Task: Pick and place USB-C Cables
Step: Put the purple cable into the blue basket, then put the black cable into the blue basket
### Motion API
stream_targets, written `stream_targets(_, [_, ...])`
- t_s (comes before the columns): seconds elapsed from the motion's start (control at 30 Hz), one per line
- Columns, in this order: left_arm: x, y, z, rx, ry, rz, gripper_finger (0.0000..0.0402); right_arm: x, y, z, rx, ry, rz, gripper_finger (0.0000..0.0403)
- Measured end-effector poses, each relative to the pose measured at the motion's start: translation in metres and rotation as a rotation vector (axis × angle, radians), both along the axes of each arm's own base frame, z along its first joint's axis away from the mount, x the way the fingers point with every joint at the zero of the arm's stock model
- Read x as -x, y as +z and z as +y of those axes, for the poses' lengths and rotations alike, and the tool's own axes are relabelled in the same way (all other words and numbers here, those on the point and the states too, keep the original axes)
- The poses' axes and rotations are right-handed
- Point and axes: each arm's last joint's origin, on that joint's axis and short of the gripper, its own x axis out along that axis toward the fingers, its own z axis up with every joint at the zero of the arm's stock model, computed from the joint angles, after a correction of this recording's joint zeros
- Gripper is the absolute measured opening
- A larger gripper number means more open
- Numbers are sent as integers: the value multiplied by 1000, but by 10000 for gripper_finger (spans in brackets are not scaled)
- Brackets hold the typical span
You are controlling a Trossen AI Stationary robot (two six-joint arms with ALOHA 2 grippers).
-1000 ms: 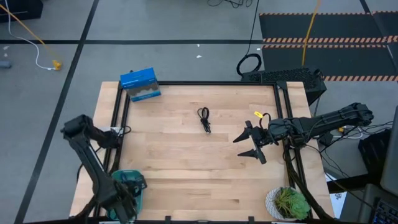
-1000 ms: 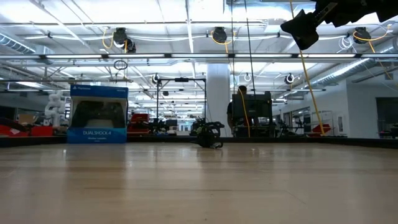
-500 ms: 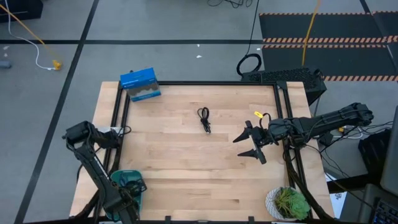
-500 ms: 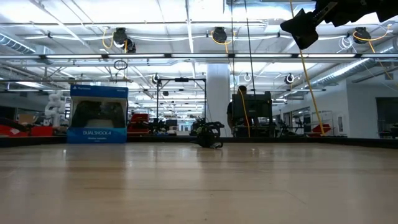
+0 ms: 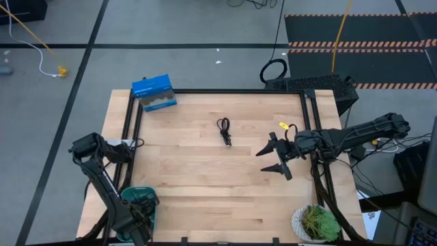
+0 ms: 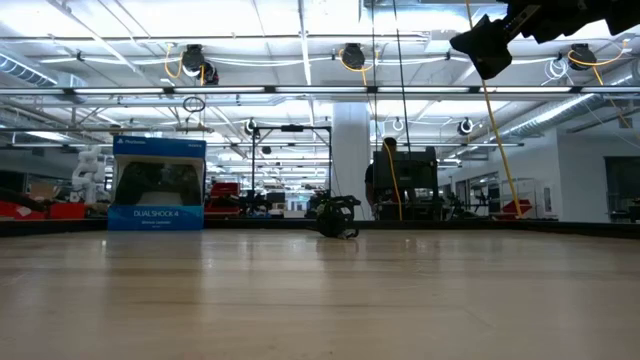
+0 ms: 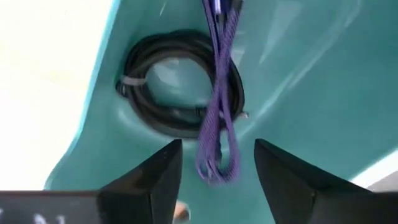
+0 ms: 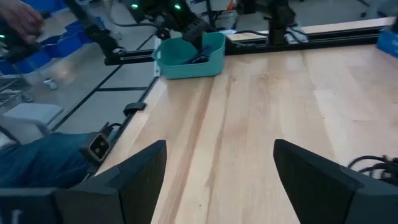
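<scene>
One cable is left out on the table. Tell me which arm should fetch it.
The right. Its open claw hangs above the wood beside the black USB-C cable at mid-table. The left claw is open over the teal bin, where the purple cable lies on a black one.

Left gripper point(image 5: 140, 205) low at the near-left corner, jaws apart; right gripper point(image 5: 273, 159) raised, jaws wide.

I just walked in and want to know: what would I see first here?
A lone black cable lies mid-table, with the right gripper hanging open beside it. At the near-left corner the left gripper, open, is over a teal bin holding a purple cable and a coiled black one. A blue box sits at the far-left edge.
</scene>
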Motion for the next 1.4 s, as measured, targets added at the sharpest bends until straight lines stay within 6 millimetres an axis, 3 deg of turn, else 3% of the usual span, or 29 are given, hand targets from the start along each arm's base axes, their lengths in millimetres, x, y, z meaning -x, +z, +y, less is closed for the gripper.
stream_targets(0.13, [-7,23,0,-18,44,3,206,-1,0,-2,20,-63,-4,286])
stream_targets(0.33, [-20,66,-3,5,151,-52,174,-1,0,-5,38,-158,-11,286])
stream_targets(0.53, [-32,103,2,-64,334,-438,121,-5,9,-7,65,-254,-111,286])
stream_targets(0.7, [-31,131,28,-85,388,-693,81,-13,18,-9,89,-273,-179,286])
stream_targets(0.87, [-26,156,64,-121,498,-962,48,-32,30,-14,145,-298,-72,286])
stream_targets(1.13, [-25,158,119,-201,736,-1236,8,-77,34,-39,195,-405,45,286])
stream_targets(1.4, [-36,117,147,-172,912,-1293,21,-121,3,-51,217,-433,204,290])
